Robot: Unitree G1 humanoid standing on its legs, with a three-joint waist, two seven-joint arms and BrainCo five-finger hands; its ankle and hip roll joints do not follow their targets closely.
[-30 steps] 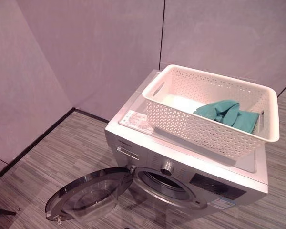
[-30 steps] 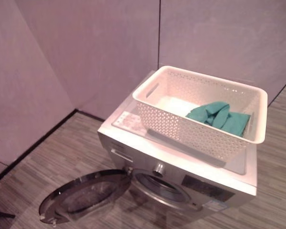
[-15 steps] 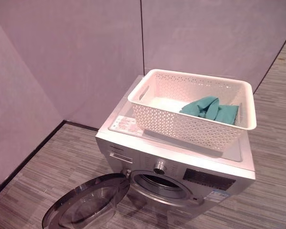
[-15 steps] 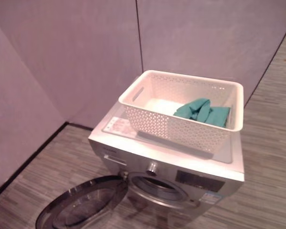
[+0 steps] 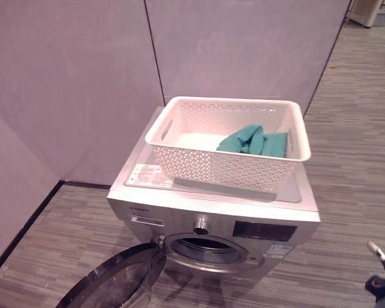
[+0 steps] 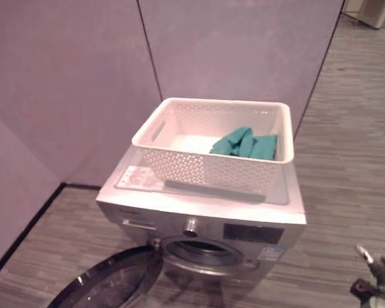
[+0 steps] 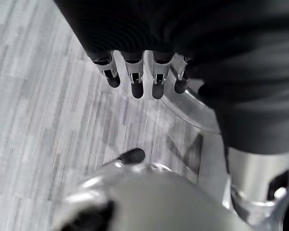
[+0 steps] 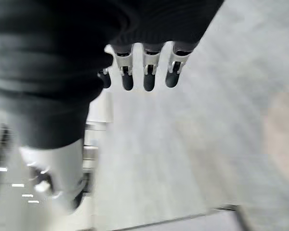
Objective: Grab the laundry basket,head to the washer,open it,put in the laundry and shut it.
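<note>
In the left eye view, the white perforated laundry basket [image 5: 228,142] is seen resting on top of the silver front-loading washer [image 5: 212,218], with a teal garment [image 5: 253,141] bunched at its right end; the round washer door [image 5: 115,282] is swung open to the left, leaving the drum opening [image 5: 205,247] exposed, so loading is judged to be the step in hand. The right hand [image 5: 382,273] is seen low at the lower right, well apart from the basket. In the right eye view the same layout is shown, and the cut-out handle [image 6: 153,131] at the basket's left end is visible. The step would be done well if the garment were pinched from above near its middle, lifted clear of the basket rim without the light basket being dragged along the washer top, then carried down past the control panel [image 6: 253,233] and pushed deep into the drum, so that no cloth is left across the door seal. In the left wrist view, the left hand [image 7: 135,79] is seen above the striped floor [image 7: 33,106], its fingers relaxed and nearly straight, with nothing held. In the right wrist view, the right hand is likewise shown with fingers [image 8: 149,72] extended and empty, the floor beyond them
</note>
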